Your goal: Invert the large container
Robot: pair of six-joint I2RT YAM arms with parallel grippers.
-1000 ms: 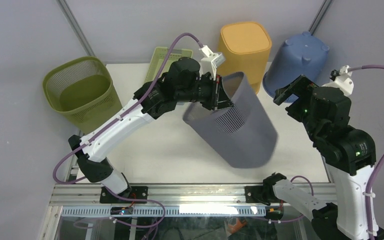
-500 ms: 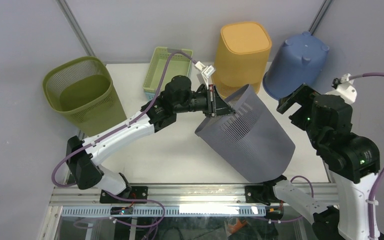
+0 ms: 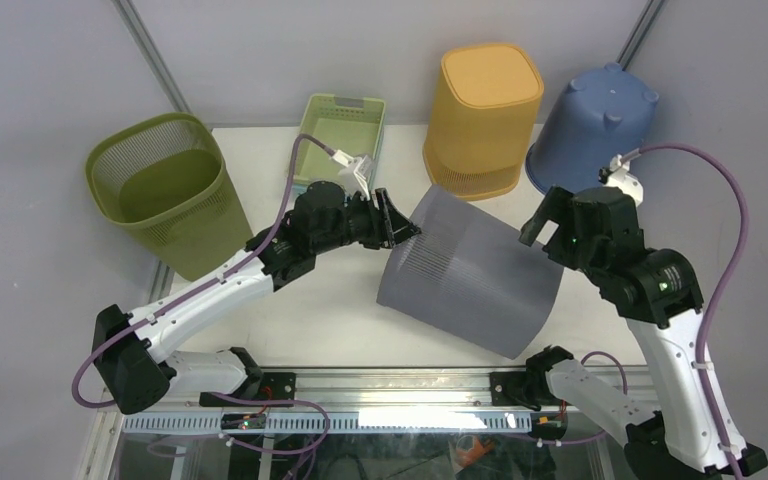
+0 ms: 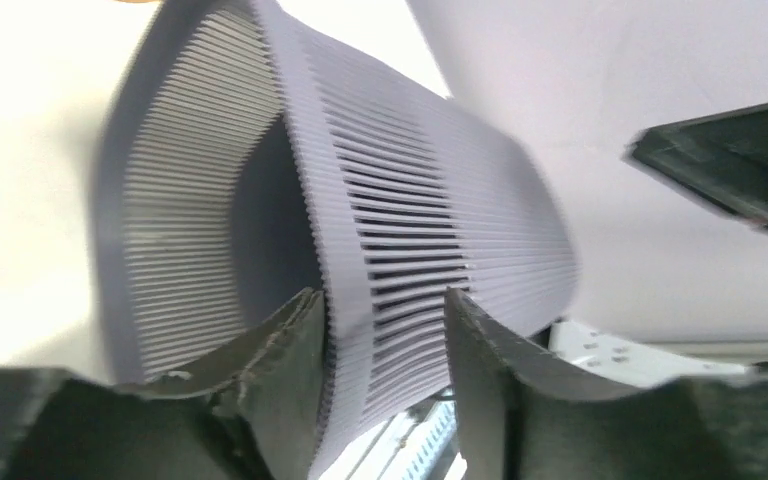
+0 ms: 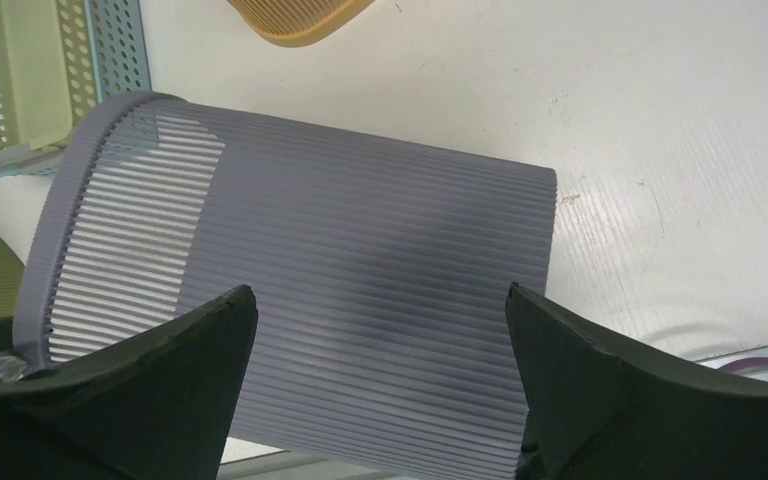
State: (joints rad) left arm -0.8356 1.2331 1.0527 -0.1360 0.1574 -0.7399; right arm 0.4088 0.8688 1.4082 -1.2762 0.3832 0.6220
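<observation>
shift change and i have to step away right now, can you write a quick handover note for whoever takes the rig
Left gripper: jaws straddle the rim of the grey bin; cannot tell whether they pinch it.
Right gripper: jaws wide open, hanging over the bin's side wall, holding nothing.
Bin: on its side on the table, mouth towards the left arm, base towards the right arm.
Done: tipped about halfway over.
Left: roll it on until the mouth sits flat on the table, then let go.
</observation>
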